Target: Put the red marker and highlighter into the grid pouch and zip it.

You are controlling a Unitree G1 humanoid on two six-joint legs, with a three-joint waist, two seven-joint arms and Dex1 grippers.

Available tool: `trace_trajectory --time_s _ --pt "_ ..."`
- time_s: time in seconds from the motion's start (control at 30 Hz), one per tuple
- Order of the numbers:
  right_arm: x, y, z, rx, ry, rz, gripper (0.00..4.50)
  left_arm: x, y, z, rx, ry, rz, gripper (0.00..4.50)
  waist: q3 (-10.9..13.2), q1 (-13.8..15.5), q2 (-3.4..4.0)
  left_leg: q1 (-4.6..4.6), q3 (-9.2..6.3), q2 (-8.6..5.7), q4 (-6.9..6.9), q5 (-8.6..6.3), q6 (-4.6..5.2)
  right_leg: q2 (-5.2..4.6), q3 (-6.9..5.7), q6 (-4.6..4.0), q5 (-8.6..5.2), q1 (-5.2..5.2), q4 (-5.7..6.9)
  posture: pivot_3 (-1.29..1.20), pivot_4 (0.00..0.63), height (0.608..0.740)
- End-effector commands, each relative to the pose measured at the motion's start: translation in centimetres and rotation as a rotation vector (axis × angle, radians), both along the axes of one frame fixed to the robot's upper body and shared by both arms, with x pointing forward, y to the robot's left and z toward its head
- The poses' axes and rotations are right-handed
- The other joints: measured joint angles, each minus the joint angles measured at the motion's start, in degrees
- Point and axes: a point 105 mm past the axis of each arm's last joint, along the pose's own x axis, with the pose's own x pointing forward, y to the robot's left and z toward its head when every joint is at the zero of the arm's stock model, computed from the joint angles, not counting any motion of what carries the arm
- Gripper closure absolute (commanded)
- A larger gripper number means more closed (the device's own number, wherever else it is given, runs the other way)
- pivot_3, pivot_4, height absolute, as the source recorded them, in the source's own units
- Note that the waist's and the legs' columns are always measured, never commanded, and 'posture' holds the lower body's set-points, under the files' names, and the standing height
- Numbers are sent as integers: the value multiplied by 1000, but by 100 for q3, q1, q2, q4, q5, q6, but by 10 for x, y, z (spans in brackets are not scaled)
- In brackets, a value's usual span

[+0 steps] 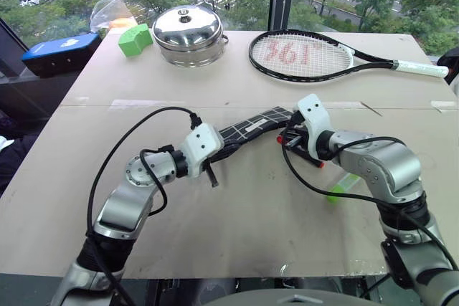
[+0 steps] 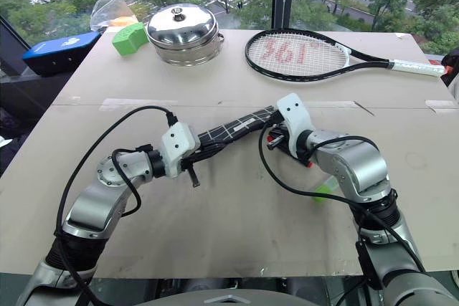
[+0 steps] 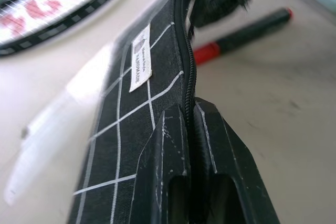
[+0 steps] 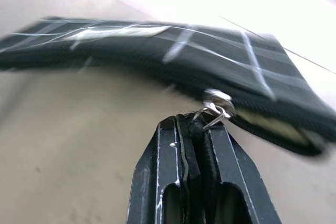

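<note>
The grid pouch (image 1: 254, 125) hangs lifted between both grippers above the middle of the table, its white label (image 3: 139, 59) facing sideways. My left gripper (image 3: 191, 106) is shut on the zipper edge at the pouch's near end. At the far end my right gripper (image 4: 194, 124) is shut on the zipper pull (image 4: 214, 109). The red marker (image 3: 247, 32) lies flat on the table under the right gripper, outside the pouch. The highlighter (image 1: 337, 190) also lies on the table, partly hidden behind my right forearm.
At the back of the table (image 1: 237, 227) are a tennis racket (image 1: 315, 55), a steel lidded pot (image 1: 189, 34) and a green block (image 1: 133, 39). A blue case (image 1: 61, 51) sits off the table's back left corner.
</note>
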Motion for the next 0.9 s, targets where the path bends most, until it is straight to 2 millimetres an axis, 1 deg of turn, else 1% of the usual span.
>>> trace_trajectory --time_s 0.03,0.17,0.27,0.53,0.67,0.77,0.9 --pt "3 -7 13 15 -49 2 4415 -7 -3 12 -3 -43 -53 4500 0 -1 0 0 0 0 0 0 0 0 0 0 0 0 0 0 150 740" --pt "-2 -3 11 2 -41 47 4415 -8 -7 12 -3 -39 -70 4500 0 5 0 0 0 0 0 0 0 0 1 0 0 0 0 0 150 740" --pt "-8 5 12 2 -34 89 4415 -7 -9 11 -14 -27 -76 4500 0 1 0 0 0 0 0 0 1 0 1 0 0 0 0 0 150 740" --pt "-16 14 13 -6 -40 145 4415 -11 -14 9 -35 18 -98 4500 -1 5 -1 -1 0 0 1 0 1 0 1 0 0 0 0 0 150 740" --pt "-21 24 14 -6 -41 182 4415 -12 -16 10 -44 28 -105 4500 -1 3 -1 0 -1 0 1 0 1 0 0 0 0 0 1 0 150 740" --pt "-25 31 11 -29 -45 210 4415 -11 -19 12 -58 36 -103 4500 -1 4 -1 0 -1 0 1 0 1 0 1 0 0 0 1 0 150 740" --pt "-27 31 6 -82 -56 218 4415 -11 -20 14 -71 45 -98 4500 -1 6 -1 0 -1 0 2 0 1 0 1 0 0 0 1 0 150 740"
